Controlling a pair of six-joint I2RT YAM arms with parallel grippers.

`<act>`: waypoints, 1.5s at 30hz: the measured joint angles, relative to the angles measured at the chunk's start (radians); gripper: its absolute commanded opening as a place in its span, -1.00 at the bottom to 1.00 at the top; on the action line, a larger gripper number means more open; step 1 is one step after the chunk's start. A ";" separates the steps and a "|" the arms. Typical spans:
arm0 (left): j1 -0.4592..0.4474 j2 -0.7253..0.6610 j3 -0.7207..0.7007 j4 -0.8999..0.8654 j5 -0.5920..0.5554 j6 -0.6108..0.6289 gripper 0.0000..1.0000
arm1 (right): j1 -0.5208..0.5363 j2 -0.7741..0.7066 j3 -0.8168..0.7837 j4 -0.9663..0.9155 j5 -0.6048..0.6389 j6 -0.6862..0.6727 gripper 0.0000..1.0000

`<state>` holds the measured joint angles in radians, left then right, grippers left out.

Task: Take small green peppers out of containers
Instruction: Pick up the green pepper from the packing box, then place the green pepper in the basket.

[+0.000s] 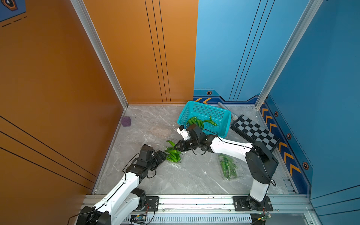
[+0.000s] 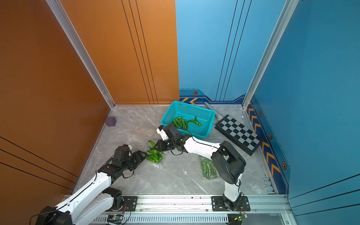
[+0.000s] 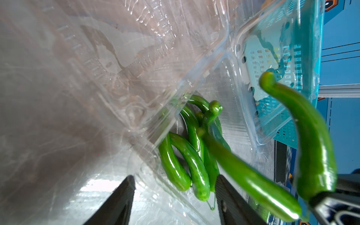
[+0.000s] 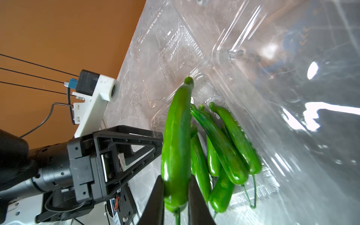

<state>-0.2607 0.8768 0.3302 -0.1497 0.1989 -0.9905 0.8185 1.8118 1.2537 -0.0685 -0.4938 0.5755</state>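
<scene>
An open clear container lies mid-table with several small green peppers piled in its tray. My right gripper is shut on one pepper, held just above the pile. My left gripper is open at the pile's near-left side, with the tray's clear rim between its fingers. A shut container full of peppers lies to the right, partly behind the right arm.
A teal basket at the back holds several peppers. A folded chessboard and a grey tube lie at the back right. A purple cube sits by the left wall.
</scene>
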 measured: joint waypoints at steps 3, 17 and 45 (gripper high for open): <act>0.000 0.000 0.000 0.000 0.000 0.001 0.36 | -0.040 -0.050 0.000 -0.027 0.004 -0.022 -0.80; 0.020 0.005 0.020 -0.039 0.007 0.008 0.36 | -0.382 -0.211 0.031 -0.097 0.027 -0.100 -0.75; 0.111 0.011 0.072 -0.111 0.097 0.078 0.38 | -0.559 0.218 0.276 -0.065 0.066 -0.143 0.21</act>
<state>-0.1493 0.8883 0.4019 -0.2604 0.2962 -0.9123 0.2596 2.0300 1.5299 -0.1337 -0.4282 0.4324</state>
